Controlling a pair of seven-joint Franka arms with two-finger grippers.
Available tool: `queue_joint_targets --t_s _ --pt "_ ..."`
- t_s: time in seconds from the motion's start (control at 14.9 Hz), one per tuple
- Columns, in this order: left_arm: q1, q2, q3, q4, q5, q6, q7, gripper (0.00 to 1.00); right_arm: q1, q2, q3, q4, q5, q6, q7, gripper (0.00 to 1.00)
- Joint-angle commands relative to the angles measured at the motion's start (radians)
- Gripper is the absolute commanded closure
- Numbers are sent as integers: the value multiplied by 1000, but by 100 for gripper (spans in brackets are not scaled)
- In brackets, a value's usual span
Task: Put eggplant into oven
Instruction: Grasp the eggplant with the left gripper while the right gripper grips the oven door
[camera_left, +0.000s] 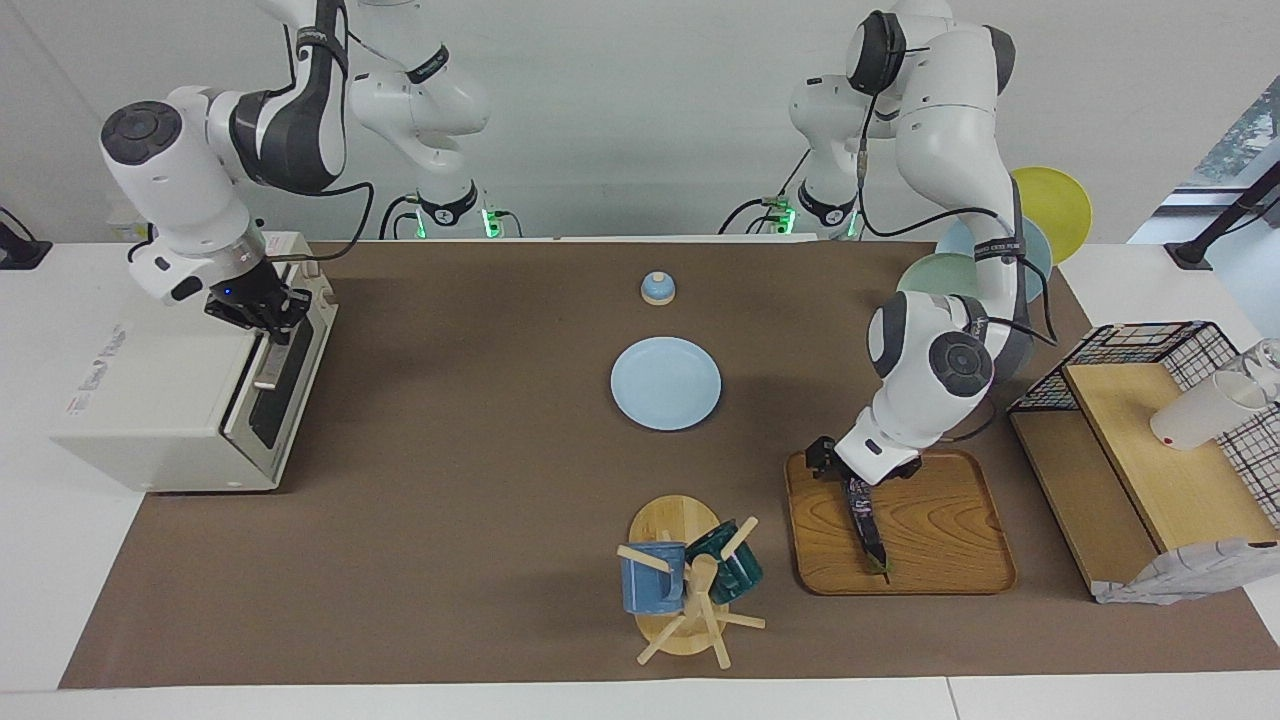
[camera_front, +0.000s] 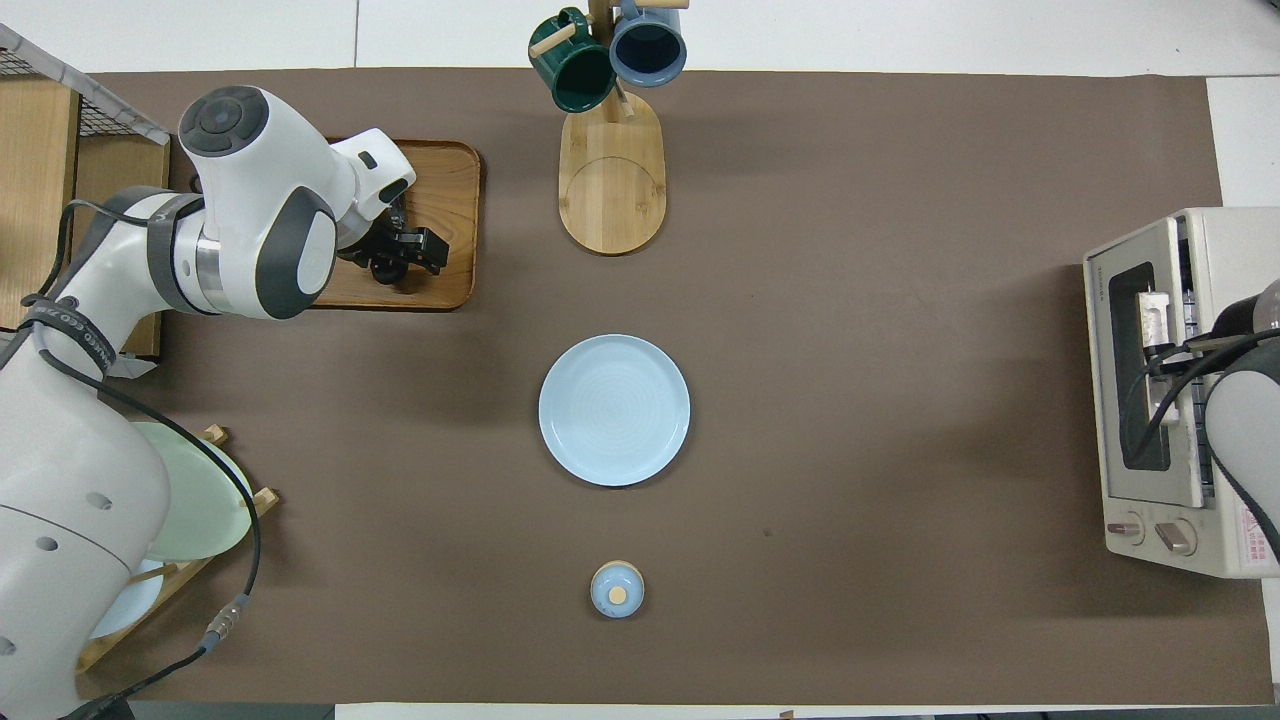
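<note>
**Two arms at work: one at the eggplant, one at the oven handle**

Two grippers are low at either end of the table. The left gripper (camera_left: 858, 487) is down over the wooden tray (camera_left: 950, 545) at the left arm's end, its fingers open around the stem-less end of the eggplant (camera_left: 868, 525). The eggplant slants across the tray with its green tip pointing away from the robots; whether it rests on the wood or is just lifted cannot be told. In the overhead view the arm hides it.

The right gripper (camera_left: 272, 318) is at the top front edge of the toaster oven (camera_left: 150, 400), at the right arm's end, its fingers shut beside the silver bar handle (camera_left: 268, 362). The door looks shut or nearly so.

Mid-table lies a light blue plate (camera_left: 665, 383), with a small blue lidded jar (camera_left: 657, 288) nearer the robots and a mug tree (camera_left: 690, 590) with a blue mug and a green mug farther from them.
</note>
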Motion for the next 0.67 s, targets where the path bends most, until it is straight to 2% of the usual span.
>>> queue_joint_targets --t_s 0.0,0.13,0.4,0.6 --pt "1 -5 8 -15 19 28 9 4 25 -1 6 -53 9 40 33 100" --pt "4 -5 8 -13 18 31 7 8 29 15 7 -54 14 52 38 100" --pt "4 -5 8 -15 18 40 1 18 63 48 7 -116 46 191 38 100" --pt "3 -5 8 -15 18 40 0 37 63 96 7 -139 48 277 38 100"
